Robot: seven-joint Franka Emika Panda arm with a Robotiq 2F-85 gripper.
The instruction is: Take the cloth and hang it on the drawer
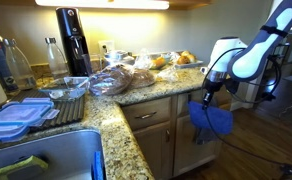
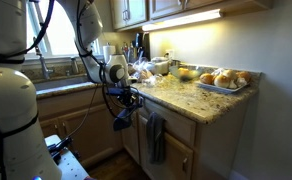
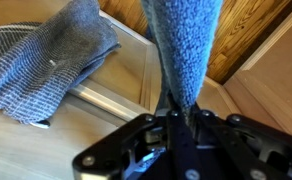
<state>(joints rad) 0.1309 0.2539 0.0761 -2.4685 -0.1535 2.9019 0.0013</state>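
Note:
My gripper is shut on the bright blue cloth, which hangs from the jaws in the air in front of the lower cabinets. It shows in both exterior views, gripper and cloth. In the wrist view the cloth runs from the closed jaws away from the camera. The oak drawer front sits under the counter edge, to the left of the gripper and apart from the cloth. In an exterior view the drawer lies to the right of the gripper.
A duller grey-blue towel hangs on the cabinet front, also seen in the wrist view. The granite counter carries bagged bread, trays of buns and a black appliance. A sink lies near the front. Wood floor lies below.

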